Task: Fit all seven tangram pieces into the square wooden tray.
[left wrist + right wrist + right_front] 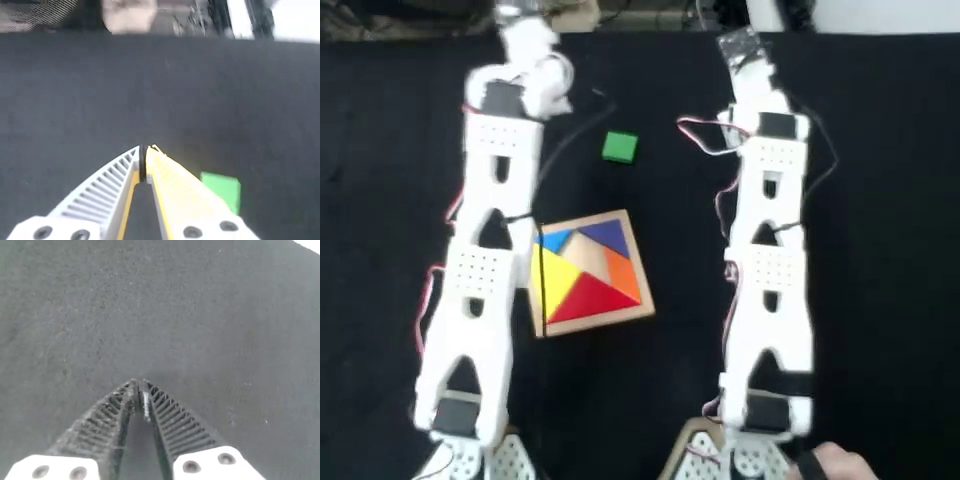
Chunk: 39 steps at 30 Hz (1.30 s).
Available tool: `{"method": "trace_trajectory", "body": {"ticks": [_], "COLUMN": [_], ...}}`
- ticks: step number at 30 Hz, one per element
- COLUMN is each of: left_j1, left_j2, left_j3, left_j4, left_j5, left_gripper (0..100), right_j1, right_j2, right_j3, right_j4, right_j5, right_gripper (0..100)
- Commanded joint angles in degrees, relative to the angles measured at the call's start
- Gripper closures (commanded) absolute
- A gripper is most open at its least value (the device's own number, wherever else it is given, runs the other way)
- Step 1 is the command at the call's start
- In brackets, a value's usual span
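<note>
The square wooden tray (601,318) lies turned at a slant near the middle of the black-covered table (880,250), its near-left edge tucked under the left arm (485,270). Inside it sit a yellow triangle (560,275), a red triangle (592,296), an orange piece (624,272), a dark blue piece (604,236) and a light blue piece (555,240), packed around a patch of bare wood (585,256) at the centre. The green square piece (619,147) lies flat on the cloth on its own, well apart from the tray on its far side, between the two arms and nearer the left one.

The left gripper (145,150) is stretched out over the far part of the table beyond the tray, its white and yellow fingers pressed tip to tip with nothing between them; in its wrist view the green square lies on the cloth just beside the yellow finger (172,185). The right arm (770,270) reaches straight up the table, well clear of the tray and of the green square. The right gripper (138,386) hangs over bare black cloth, its two dark ribbed fingers brought together at the tips and holding nothing
</note>
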Motion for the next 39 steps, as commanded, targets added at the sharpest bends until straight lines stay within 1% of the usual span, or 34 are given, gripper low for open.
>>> {"method": "trace_trajectory", "body": {"ticks": [1,3,5,6,9,12,14,16,18,20,22,26,34,39], "left_j1": [1.27,1.71,4.26,6.2,11.82,17.71,20.09,20.0,18.07,17.1,16.92,15.69,15.08,15.16], "left_j2": [-1.76,-4.48,-7.3,-8.35,-10.73,-10.11,-7.12,-3.08,1.32,5.45,9.32,14.07,15.21,18.9], "left_j3": [-3.3,-3.03,-3.12,-3.03,-3.03,-2.59,-2.59,-2.59,-2.59,-2.68,-2.68,-2.68,-2.07,0.57], "left_j4": [11.16,17.14,23.47,24.97,24.44,18.55,11.34,3.08,-4.57,-8.44,-10.37,-13.63,-14.07,-16.7], "left_j5": [0.79,0.79,0.79,0.79,0.35,0.26,0.26,0.26,0.88,2.37,4.84,6.86,15.74,16.79], "left_gripper": [97,97,97,97,97,97,97,97,97,97,97,97,97,97], "right_j1": [-0.26,0.0,0.0,0.0,0.0,0.09,0.44,1.05,1.58,1.85,1.85,1.85,1.76,1.76], "right_j2": [-1.01,-1.1,-1.1,-1.1,-1.1,-1.1,-1.1,-1.1,-1.1,-1.19,-1.19,-1.19,-1.19,-1.19], "right_j3": [-3.12,-3.12,-3.12,-3.12,-3.12,-3.12,-3.12,-3.12,-3.12,-3.12,-3.12,-3.12,-3.12,-3.12], "right_j4": [-1.93,-2.11,-2.11,-2.11,-2.11,-2.11,-2.11,-2.11,-2.11,-2.11,-2.11,-2.11,-2.11,-2.11], "right_j5": [0.0,0.0,0.0,0.0,0.0,0.0,0.0,0.0,-0.18,-0.44,-0.44,-0.18,-0.09,-0.09], "right_gripper": [98.7,98.7,98.7,98.7,98.7,98.7,98.7,98.7,98.7,98.7,98.7,98.7,98.7,98.7]}}
